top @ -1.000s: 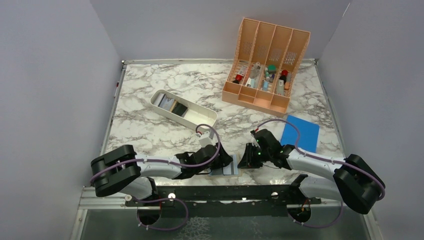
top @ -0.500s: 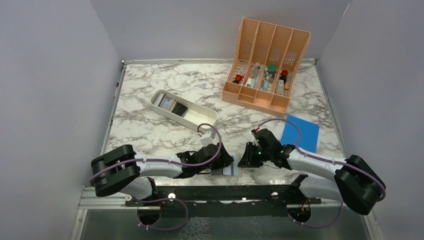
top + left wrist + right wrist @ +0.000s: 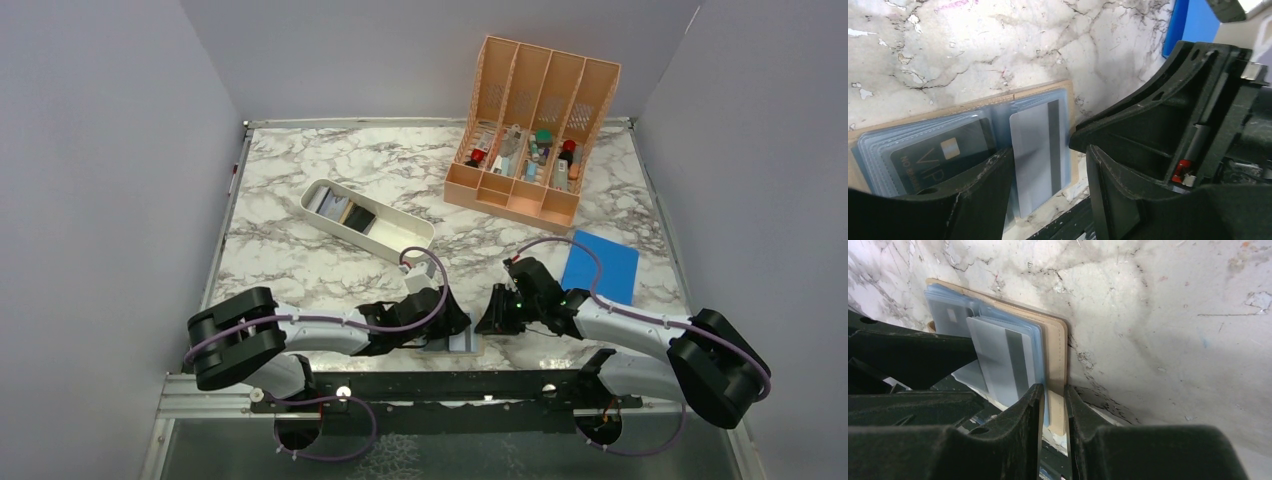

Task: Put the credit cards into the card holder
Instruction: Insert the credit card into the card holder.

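The card holder (image 3: pixel 462 343) lies open at the table's near edge, tan outside, blue-grey pockets (image 3: pixel 998 107) inside. A black credit card (image 3: pixel 933 160) sits in a left pocket. A grey striped card (image 3: pixel 1038 160) lies on the right half and sticks out toward the middle fold. My left gripper (image 3: pixel 447 318) hovers open, its fingers straddling that grey card (image 3: pixel 998 360). My right gripper (image 3: pixel 488 322) is shut on the holder's tan right edge (image 3: pixel 1055 355). More cards (image 3: pixel 345 210) lie in the white tray.
The long white tray (image 3: pixel 420 238) stands behind the left arm. A peach slotted organizer (image 3: pixel 530 120) with small items is at the back right. A flat bright-blue rectangle (image 3: pixel 600 265) lies right of the right arm. The black rail (image 3: pixel 430 385) runs just below the holder.
My left gripper has crept slightly right over the card holder, covering more of it. The right gripper stays where it was.
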`<move>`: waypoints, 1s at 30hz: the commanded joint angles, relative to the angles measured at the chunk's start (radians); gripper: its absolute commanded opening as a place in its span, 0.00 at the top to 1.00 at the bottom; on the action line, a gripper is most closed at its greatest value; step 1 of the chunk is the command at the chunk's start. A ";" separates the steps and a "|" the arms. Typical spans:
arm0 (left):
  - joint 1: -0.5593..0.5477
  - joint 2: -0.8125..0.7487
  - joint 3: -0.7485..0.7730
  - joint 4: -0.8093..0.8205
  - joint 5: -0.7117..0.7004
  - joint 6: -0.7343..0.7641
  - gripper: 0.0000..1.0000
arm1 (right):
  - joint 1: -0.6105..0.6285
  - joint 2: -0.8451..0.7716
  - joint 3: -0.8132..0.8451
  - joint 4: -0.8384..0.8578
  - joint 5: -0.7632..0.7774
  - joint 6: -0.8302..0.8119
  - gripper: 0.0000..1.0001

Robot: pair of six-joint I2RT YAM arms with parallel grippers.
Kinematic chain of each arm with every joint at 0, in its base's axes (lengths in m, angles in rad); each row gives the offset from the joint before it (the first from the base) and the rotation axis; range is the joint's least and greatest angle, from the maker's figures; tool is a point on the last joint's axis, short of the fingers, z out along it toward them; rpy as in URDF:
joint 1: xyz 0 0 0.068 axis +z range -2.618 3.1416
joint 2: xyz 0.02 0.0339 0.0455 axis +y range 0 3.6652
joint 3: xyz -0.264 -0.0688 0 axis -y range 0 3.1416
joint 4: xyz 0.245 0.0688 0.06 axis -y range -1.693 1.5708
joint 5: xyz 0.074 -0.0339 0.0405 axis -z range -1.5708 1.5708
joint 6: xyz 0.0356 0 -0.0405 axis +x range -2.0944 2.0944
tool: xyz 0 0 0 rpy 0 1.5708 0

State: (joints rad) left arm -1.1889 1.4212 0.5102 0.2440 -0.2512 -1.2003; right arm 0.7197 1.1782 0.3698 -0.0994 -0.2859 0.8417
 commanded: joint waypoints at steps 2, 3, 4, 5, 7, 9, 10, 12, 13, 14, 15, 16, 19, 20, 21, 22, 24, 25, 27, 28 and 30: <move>-0.007 -0.098 0.009 -0.077 -0.022 0.004 0.41 | 0.001 -0.003 -0.004 0.019 0.024 0.015 0.74; -0.005 -0.109 0.014 -0.099 -0.028 0.008 0.40 | 0.001 -0.007 -0.004 0.016 0.025 0.016 0.74; -0.005 -0.115 0.020 -0.119 -0.034 0.013 0.40 | 0.001 -0.009 -0.007 0.016 0.026 0.016 0.74; -0.005 -0.118 0.025 -0.136 -0.040 0.016 0.40 | 0.001 -0.011 -0.008 0.016 0.028 0.016 0.74; -0.006 -0.118 0.031 -0.161 -0.047 0.024 0.39 | 0.001 -0.007 -0.008 0.018 0.026 0.016 0.74; -0.005 -0.112 0.041 -0.177 -0.044 0.029 0.39 | 0.001 -0.004 -0.006 0.017 0.024 0.013 0.74; -0.006 -0.105 0.047 -0.180 -0.040 0.032 0.39 | 0.001 -0.003 -0.006 0.018 0.024 0.013 0.74; -0.006 -0.088 0.056 -0.180 -0.029 0.036 0.39 | 0.001 -0.005 -0.007 0.018 0.025 0.012 0.74; -0.005 -0.079 0.061 -0.177 -0.023 0.037 0.39 | 0.001 -0.006 -0.007 0.019 0.025 0.013 0.74; -0.006 -0.070 0.063 -0.173 -0.017 0.039 0.39 | 0.001 -0.006 -0.007 0.020 0.025 0.014 0.74; -0.006 -0.062 0.065 -0.165 -0.012 0.039 0.40 | 0.001 -0.006 -0.006 0.022 0.024 0.014 0.74; -0.006 -0.054 0.065 -0.155 -0.007 0.039 0.39 | 0.001 -0.006 -0.008 0.024 0.024 0.014 0.74; -0.006 -0.033 0.069 -0.129 0.006 0.041 0.39 | 0.001 -0.002 -0.008 0.027 0.019 0.014 0.74; -0.005 -0.025 0.070 -0.126 0.010 0.039 0.39 | 0.001 0.000 -0.007 0.027 0.018 0.013 0.74; -0.005 -0.018 0.071 -0.123 0.011 0.038 0.39 | 0.001 -0.001 -0.007 0.029 0.016 0.013 0.74; -0.005 -0.011 0.071 -0.121 0.012 0.037 0.39 | 0.001 -0.002 -0.007 0.030 0.014 0.014 0.74; -0.006 0.001 0.070 -0.109 0.010 0.038 0.39 | 0.001 -0.007 -0.007 0.030 0.008 0.013 0.74; -0.005 0.004 0.068 -0.092 0.007 0.041 0.39 | 0.001 -0.011 -0.006 0.029 0.006 0.013 0.73; -0.005 0.012 0.061 -0.053 0.006 0.044 0.39 | 0.001 -0.023 -0.006 0.025 0.005 0.013 0.71; -0.006 0.017 0.063 -0.042 0.004 0.048 0.39 | 0.001 -0.028 -0.007 0.022 0.008 0.014 0.71; -0.006 0.028 0.073 -0.037 0.006 0.053 0.39 | 0.001 -0.038 -0.013 0.023 0.014 0.016 0.70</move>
State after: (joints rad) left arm -1.1889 1.4265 0.5610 0.1436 -0.2535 -1.1679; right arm 0.7197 1.1694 0.3691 -0.0978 -0.2825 0.8490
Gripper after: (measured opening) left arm 0.605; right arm 0.292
